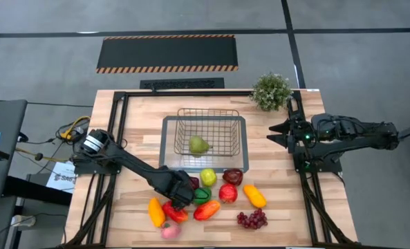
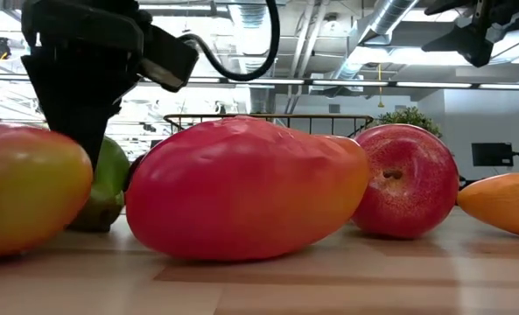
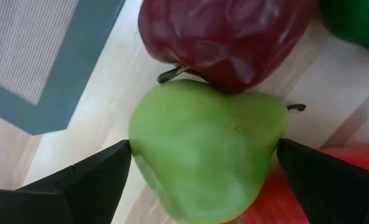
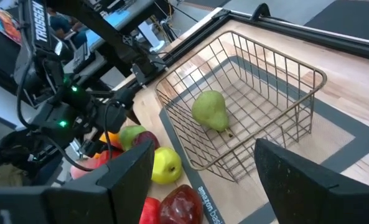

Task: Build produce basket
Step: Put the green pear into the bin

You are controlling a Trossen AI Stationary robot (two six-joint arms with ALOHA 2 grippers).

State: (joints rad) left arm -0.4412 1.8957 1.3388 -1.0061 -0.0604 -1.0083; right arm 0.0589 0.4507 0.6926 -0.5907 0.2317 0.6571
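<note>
The wire basket (image 1: pixel 208 131) stands on a grey tray (image 1: pixel 169 162) and holds one green pear (image 1: pixel 199 145). The other produce lies in a cluster on the table's near half: a yellow apple (image 1: pixel 208 177), a maroon fruit (image 1: pixel 233 176), a red apple (image 1: pixel 227 193), an orange fruit (image 1: pixel 254 196), purple grapes (image 1: pixel 252 219) and a red mango (image 1: pixel 206 210). My left gripper (image 1: pixel 182 197) is down in this cluster, shut on a light green fruit (image 3: pixel 209 149). My right gripper (image 1: pixel 274 133) waits open at the table's right edge. My left gripper pinches the light green fruit between its two fingers, one fingertip (image 3: pixel 119 158) on each of its opposite sides (image 3: pixel 137 149). The fingers come from above, pointing down. The fruit's underside (image 2: pixel 93 223) sits on the table, touching the maroon apple (image 3: pixel 228 37) beyond it.
A bushy potted plant (image 1: pixel 271 90) stands at the far right corner. A dark green vegetable (image 1: pixel 202 195), a red one (image 1: pixel 175 212), an orange-yellow one (image 1: pixel 155 211) and a pink one (image 1: pixel 170 232) crowd around the left gripper. Bare wood lies left of the tray.
</note>
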